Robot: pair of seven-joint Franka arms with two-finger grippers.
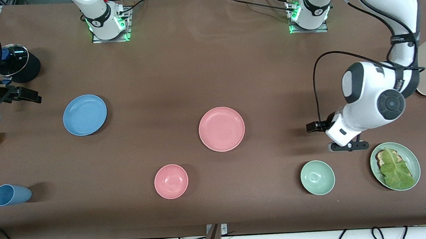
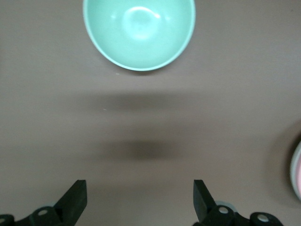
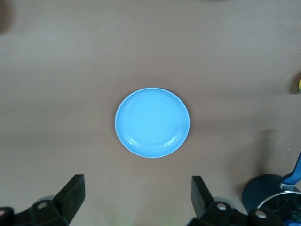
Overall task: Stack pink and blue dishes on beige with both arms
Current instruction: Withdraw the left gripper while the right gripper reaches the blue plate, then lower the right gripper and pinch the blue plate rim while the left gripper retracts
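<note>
Nearest the front camera stood things I meant to leave alone: a blue cup (image 1: 11, 194), a pink bowl (image 1: 171, 181), a green bowl (image 1: 317, 177) and a green plate with lettuce (image 1: 395, 165).

Next up the table, the left gripper (image 2: 138, 184) hung over bare tabletop beyond the green bowl. Its fingers were spread wide with nothing between them. The green bowl lay straight ahead of the fingers. In its wrist view the pink plate (image 1: 221, 129) showed only as a sliver at the edge, lying off toward the table's middle. That arm was plainly the nearer one to the pink plate, but I judged it would need to swing sideways toward the middle before coming down on the rim.

Farther up lay the blue plate (image 1: 85, 114), flat on the table toward the right arm's end. The right gripper (image 3: 136, 179) hovered over that end beside a lidded pot (image 1: 14, 64), fingers wide open and empty. The blue plate sat squarely ahead between them, so a straight reach looked enough.

Both plates being round, no approach angle mattered. I could find no beige plate in any view.
</note>
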